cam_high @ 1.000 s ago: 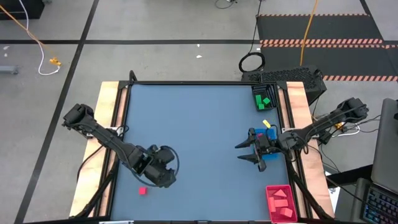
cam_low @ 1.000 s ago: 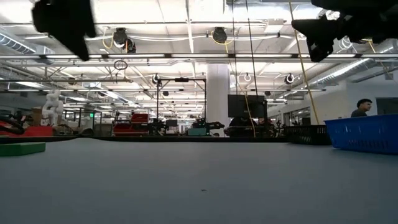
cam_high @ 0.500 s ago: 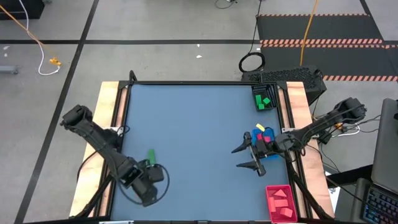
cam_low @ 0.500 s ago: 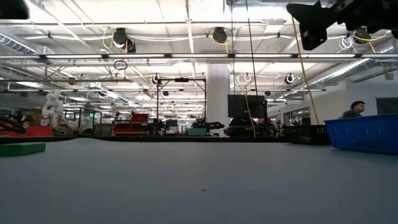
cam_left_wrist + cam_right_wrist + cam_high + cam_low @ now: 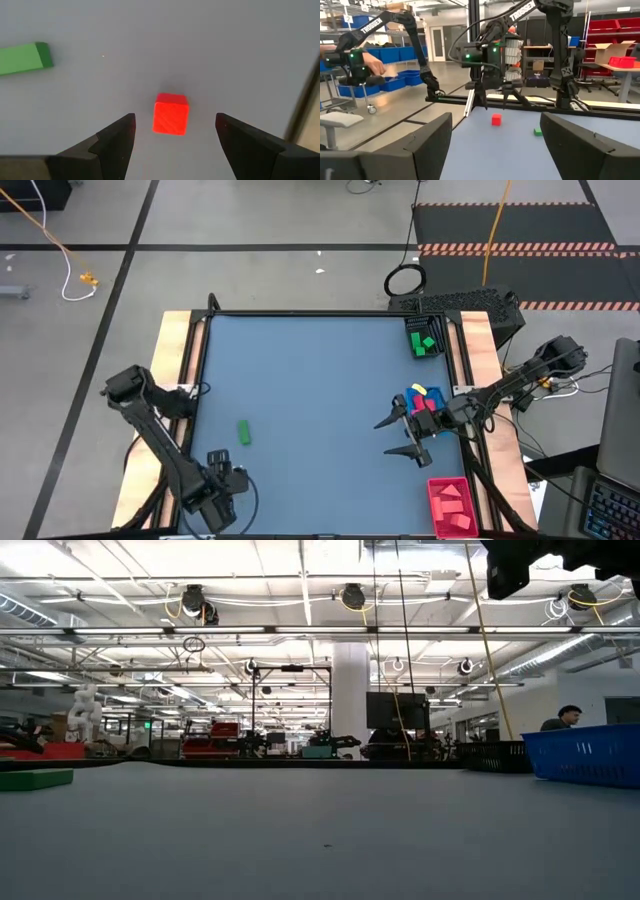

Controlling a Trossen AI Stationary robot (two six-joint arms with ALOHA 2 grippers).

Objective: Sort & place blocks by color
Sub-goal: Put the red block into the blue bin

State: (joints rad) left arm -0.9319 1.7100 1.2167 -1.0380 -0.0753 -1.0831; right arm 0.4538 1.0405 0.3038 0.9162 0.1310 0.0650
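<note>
black tray (image 5: 425, 340) at the counter's far right corner holds green blocks (image 5: 428, 343); red tray (image 5: 451, 506) at the near right corner holds red pieces (image 5: 452, 502). left hand (image 5: 175, 131), fingers apart, hangs over a red cube (image 5: 171, 114). green bar (image 5: 243, 432) lies nearby. right hand (image 5: 403, 434) is spread open.

From above we cannot see the red cube (image 5: 171, 114); the left gripper (image 5: 222, 498) covers it. The green bar (image 5: 24, 59) is cut off by the left wrist picture's edge. The blue tray (image 5: 428, 402) lies partly under the right arm. The red tray's (image 5: 449, 502) blocks are too small to count.
</note>
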